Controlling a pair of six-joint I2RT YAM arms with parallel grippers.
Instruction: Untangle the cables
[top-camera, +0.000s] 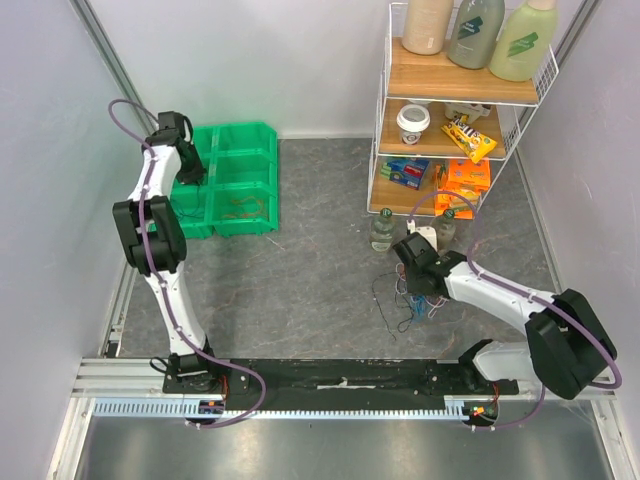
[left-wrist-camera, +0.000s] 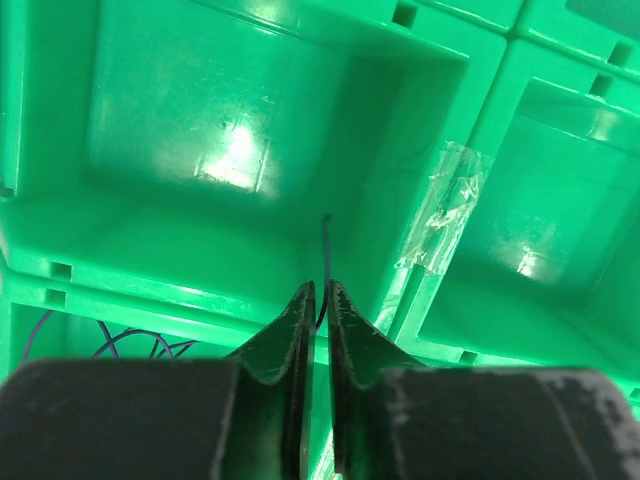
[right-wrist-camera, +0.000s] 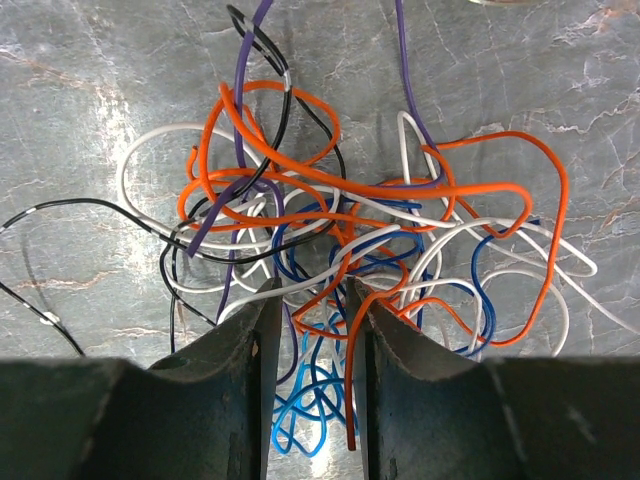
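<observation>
Pinching a thin dark wire (left-wrist-camera: 324, 250) between left fingers (left-wrist-camera: 306, 305) over the green bins (left-wrist-camera: 180, 120) (desk's (top-camera: 320, 220) far-left corner); straddling the cables (right-wrist-camera: 340, 225) toward the desk's right edge with right fingers (right-wrist-camera: 266, 315) spread; risks clamping several at once, cinching them tighter

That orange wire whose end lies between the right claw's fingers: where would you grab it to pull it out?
Probably the orange wire by its loose straight end, nearest the camera. The right claw straddles it from above, so closing there should catch it where it runs clear of the knot. Farther up it weaves through the tangle of other cables.
</observation>
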